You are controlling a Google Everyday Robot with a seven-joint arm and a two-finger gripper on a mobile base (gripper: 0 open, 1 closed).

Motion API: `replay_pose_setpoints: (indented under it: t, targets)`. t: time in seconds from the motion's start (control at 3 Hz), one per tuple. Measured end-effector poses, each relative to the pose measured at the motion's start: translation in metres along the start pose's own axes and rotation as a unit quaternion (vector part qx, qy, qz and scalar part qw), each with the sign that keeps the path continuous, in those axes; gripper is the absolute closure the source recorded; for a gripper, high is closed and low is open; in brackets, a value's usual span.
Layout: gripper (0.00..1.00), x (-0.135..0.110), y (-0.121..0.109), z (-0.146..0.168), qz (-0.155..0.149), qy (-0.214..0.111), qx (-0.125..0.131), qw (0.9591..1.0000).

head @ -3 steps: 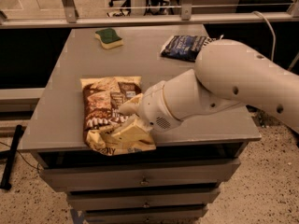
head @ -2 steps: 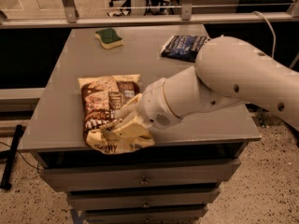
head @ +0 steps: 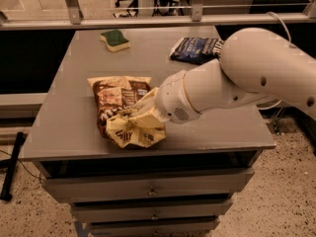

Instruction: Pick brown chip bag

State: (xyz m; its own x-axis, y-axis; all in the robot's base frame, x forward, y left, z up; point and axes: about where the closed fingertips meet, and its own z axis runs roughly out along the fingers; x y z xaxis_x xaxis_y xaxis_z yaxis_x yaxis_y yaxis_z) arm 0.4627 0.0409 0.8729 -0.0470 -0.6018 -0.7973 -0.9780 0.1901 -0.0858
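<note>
The brown chip bag [head: 116, 100] lies on the grey table [head: 64, 127], left of centre near the front edge. It has a dark brown middle with white lettering, and its cream-yellow near end [head: 133, 132] is bunched up and raised. My gripper [head: 144, 111] reaches in from the right at the end of the white arm [head: 237, 83] and sits on the bag's crumpled near end, shut on it. The arm's wrist hides most of the fingers.
A smaller dark blue bag [head: 195, 49] lies at the back right, partly behind the arm. A green and yellow sponge [head: 114, 39] sits at the back left. A metal rail [head: 158, 19] runs behind the table. Drawers [head: 148, 189] are below the front edge.
The bag's near end has crumpled and risen more around my gripper. The bag has shifted slightly, and the arm has moved a little up and to the right.
</note>
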Motion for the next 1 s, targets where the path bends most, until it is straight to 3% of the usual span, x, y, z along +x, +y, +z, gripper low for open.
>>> replay_pose_setpoints:
  t: [0.67,1.0]
  targets:
    - [1.0,-0.014,-0.045,-0.035,0.006,-0.067,0.017,0.9976]
    - [1.0,-0.026,-0.064,-0.056,0.007,-0.114,0.016,0.9933]
